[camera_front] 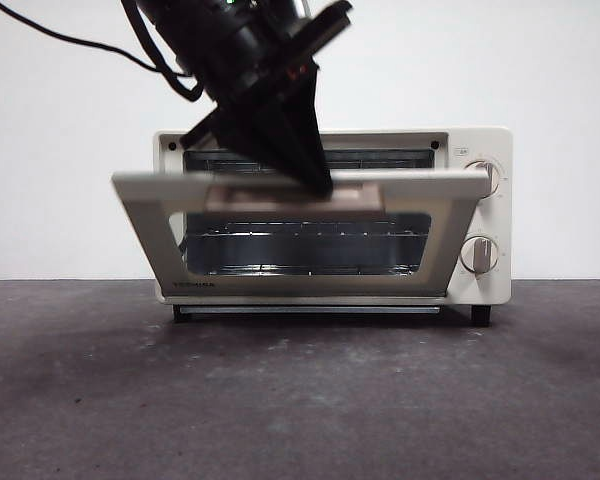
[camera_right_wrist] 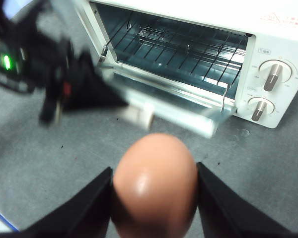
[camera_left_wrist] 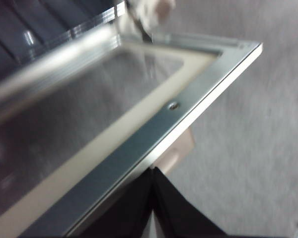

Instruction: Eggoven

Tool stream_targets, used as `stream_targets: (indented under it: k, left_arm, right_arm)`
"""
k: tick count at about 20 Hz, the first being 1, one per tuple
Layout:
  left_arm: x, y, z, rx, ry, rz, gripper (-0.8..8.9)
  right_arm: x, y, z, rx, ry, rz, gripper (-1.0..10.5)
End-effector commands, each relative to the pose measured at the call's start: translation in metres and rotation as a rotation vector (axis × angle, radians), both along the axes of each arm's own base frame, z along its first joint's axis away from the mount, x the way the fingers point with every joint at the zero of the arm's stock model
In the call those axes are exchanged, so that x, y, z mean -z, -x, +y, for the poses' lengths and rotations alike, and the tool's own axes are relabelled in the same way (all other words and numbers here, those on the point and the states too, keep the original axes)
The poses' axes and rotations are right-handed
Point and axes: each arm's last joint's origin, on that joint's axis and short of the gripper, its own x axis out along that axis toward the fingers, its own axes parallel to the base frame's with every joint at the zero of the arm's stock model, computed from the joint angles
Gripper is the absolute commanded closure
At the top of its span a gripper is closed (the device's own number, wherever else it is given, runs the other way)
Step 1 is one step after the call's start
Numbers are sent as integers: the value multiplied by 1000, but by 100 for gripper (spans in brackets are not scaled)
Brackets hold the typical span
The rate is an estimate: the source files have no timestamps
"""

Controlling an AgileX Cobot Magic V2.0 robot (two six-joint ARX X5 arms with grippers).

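Plain white wall behind; dark grey, speckled table (camera_front: 300, 400) carries a cream oven (camera_front: 485, 215) with two grey knobs (camera_front: 480, 254) on its right side.

Door (camera_front: 150, 215): partly lowered, tilted, not yet flat. The wire rack (camera_right_wrist: 188, 47) inside is visible and bare.

Left pincer (camera_front: 315, 175): at the door's top edge by the handle (camera_front: 295, 197), jaws drawn together. The left wrist view is blurred and shows the metal door frame (camera_left_wrist: 179, 124) close above the jaws; they do not clamp the handle.

Right pincer (camera_right_wrist: 154, 191): closed on the egg (camera_right_wrist: 154, 191), reddish-brown and smooth, held clear of the table in front of the oven, apart from the door.

Judgement: the step in hand is opening the door fully; the egg has not yet gone in.

Recommendations:
- Bring the door down along its hinge arc, not straight down, so the jaws do not slip off.
- Keep the egg back until the door lies flat and the left arm clears the opening.
- Hold the egg lightly but firmly; it is smooth and round and may squirt from the jaws.
- Enter above the door, level with the rack.
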Motion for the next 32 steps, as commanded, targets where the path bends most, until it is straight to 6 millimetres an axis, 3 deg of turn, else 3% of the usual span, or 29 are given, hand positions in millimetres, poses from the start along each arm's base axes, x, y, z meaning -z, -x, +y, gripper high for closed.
stream_targets:
  k: [1, 6, 10, 15, 19, 22, 25, 32]
  left_arm:
    - [6, 9, -12, 51, -39, 23, 806]
    - [4, 23, -18, 91, -60, 45, 806]
    - [-22, 27, -3, 67, -5, -15, 806]
    - [-80, 38, 56, -64, 110, -143, 806]
    - [-109, 63, 114, -188, 141, -229, 807]
    - [-108, 88, 148, -280, 146, -258, 807]
    - [-91, 114, 172, -326, 160, -260, 807]
    - [-57, 145, 188, -388, 148, -200, 807]
  right_arm:
    - [-5, -1, 2, -6, -8, -34, 944]
    - [-5, -7, 6, -6, -15, -43, 944]
    - [2, -22, 17, -7, 9, -10, 944]
    - [22, -62, 43, -3, 37, 39, 944]
    - [47, -102, 63, -7, 29, 79, 944]
    - [72, -134, 74, 21, 33, 88, 944]
    - [101, -161, 87, 33, 33, 104, 944]
    - [129, -188, 101, 56, -5, 63, 944]
